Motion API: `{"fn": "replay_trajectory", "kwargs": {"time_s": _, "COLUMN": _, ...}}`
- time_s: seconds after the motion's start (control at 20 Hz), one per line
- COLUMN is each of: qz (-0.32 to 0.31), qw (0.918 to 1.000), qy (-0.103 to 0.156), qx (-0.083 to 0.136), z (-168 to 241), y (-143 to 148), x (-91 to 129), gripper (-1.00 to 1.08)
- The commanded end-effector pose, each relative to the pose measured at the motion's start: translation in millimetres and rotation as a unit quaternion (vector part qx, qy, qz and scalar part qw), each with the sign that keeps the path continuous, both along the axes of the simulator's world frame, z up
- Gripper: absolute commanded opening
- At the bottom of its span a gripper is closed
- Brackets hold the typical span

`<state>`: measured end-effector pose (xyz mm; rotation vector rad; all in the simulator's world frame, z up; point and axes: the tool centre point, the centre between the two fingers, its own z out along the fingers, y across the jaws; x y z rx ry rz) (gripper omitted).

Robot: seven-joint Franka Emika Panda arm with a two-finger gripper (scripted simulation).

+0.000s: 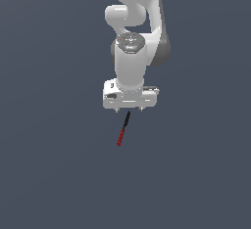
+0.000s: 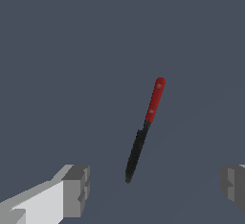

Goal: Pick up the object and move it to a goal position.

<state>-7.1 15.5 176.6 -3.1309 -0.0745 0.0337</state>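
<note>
Gripper (image 2: 153, 189) fingers sit closest to the wrist cam: one grey pad (image 2: 76, 189) w/ a white body behind it, the other grey pad at the opposite frame edge, only partly in shot. Jaws are spread wide, w/ nothing between them touching either pad, so the gripper has hold of nothing. Stick (image 2: 143, 129) lies on the plain dark grey-blue table (image 2: 57, 50), beyond the fingers and roughly midway across the gap between them; its black end is the one nearer the gripper, red end points away. It runs at a slight slant, not square to the finger line. In the exterior view the gripper (image 1: 129, 109) hangs from the white arm (image 1: 131, 52), pointing down, w/ the stick (image 1: 123, 129) just below it, black part uppermost and close under the gripper, red part trailing down toward the exterior view's left. Whether fingertips touch the table can't be told. No brand, label or readable writing shows anywhere; only tiny unreadable marks on the arm's round wrist cap.
</note>
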Motion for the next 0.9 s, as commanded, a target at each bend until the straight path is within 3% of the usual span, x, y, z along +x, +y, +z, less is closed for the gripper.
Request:
{"fn": "replay_trajectory", "kwargs": {"time_s": 0.0, "qz": 0.000, "qw": 1.0000, "qy": 0.000, "qx": 0.000, "z": 0, "y": 0, "x": 0, "gripper": 1.00}}
{"fn": "replay_trajectory", "kwargs": {"time_s": 0.45, "qz": 0.024, "qw": 0.9996, "qy": 0.007, "qx": 0.011, "z": 2, "y": 17, "x": -4, "gripper": 1.00}}
{"fn": "replay_trajectory", "kwargs": {"time_s": 0.85, "qz": 0.008, "qw": 0.9999, "qy": 0.006, "qx": 0.010, "z": -8, "y": 14, "x": -3, "gripper": 1.00}}
